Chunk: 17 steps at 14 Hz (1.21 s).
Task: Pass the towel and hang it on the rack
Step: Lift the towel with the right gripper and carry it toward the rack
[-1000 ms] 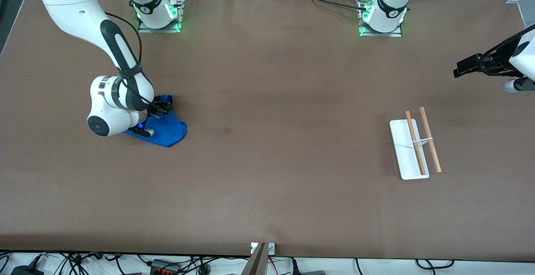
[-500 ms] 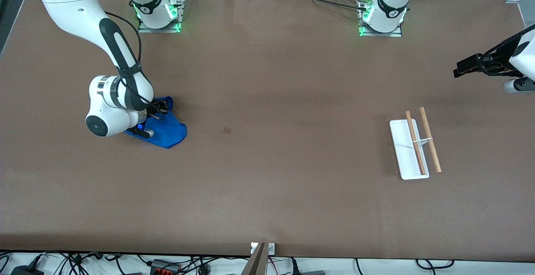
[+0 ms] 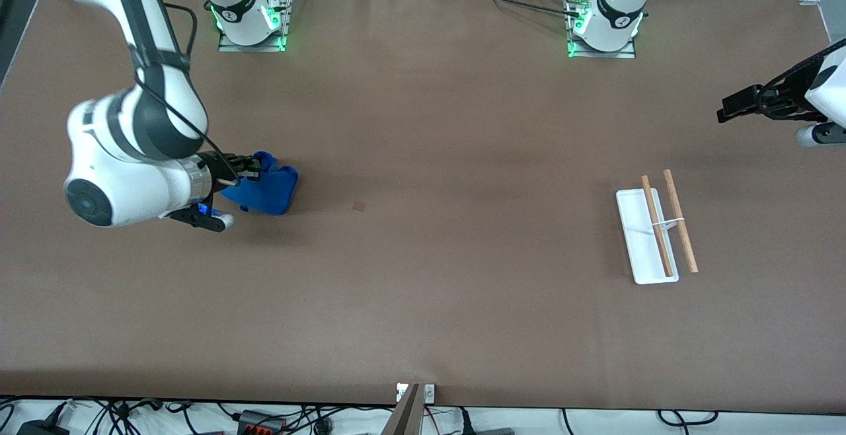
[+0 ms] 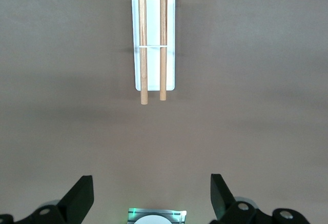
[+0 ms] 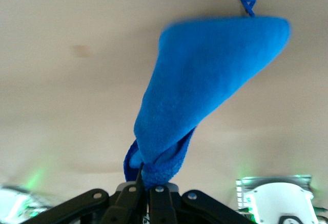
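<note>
My right gripper [image 3: 254, 166] is shut on one end of the royal-blue towel [image 3: 268, 187] and holds it up over the table near the right arm's end. In the right wrist view the towel [image 5: 205, 85] hangs bunched from my shut right gripper [image 5: 151, 185]. The rack [image 3: 656, 229], a white base with two wooden rods, stands toward the left arm's end. It also shows in the left wrist view [image 4: 153, 42]. My left gripper [image 3: 730, 108] waits open and empty in the air at the table's edge; its fingertips [image 4: 82, 196] stand wide apart.
A small dark mark [image 3: 359, 206] lies on the brown table between towel and rack. The arm bases [image 3: 603, 25] stand along the table's edge farthest from the front camera. Cables lie off the nearest edge.
My right gripper has risen and lifted the towel off the table; the cloth now hangs bunched from the fingers. The left arm has not moved.
</note>
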### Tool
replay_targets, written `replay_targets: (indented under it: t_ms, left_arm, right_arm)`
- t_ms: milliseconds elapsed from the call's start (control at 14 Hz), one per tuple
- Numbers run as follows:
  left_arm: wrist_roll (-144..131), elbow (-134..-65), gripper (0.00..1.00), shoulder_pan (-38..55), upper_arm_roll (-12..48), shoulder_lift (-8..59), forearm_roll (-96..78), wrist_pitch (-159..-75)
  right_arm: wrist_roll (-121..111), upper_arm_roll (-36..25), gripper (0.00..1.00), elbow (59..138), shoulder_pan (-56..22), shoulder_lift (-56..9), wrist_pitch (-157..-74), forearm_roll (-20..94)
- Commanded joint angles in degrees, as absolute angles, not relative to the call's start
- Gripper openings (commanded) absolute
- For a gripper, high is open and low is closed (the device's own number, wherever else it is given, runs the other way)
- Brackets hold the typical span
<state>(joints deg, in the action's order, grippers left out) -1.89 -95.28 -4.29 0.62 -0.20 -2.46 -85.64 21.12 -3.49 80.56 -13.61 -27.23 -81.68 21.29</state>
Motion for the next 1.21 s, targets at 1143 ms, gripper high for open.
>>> replay_targets:
  t_ms: [1143]
  left_arm:
    - [-1.32,-93.43,1.0,-5.27,0.26,5.09,-9.39,-85.16]
  right_arm:
    - [22.85,13.36,0.0,64.25,-33.04,-34.71,-132.87,24.79]
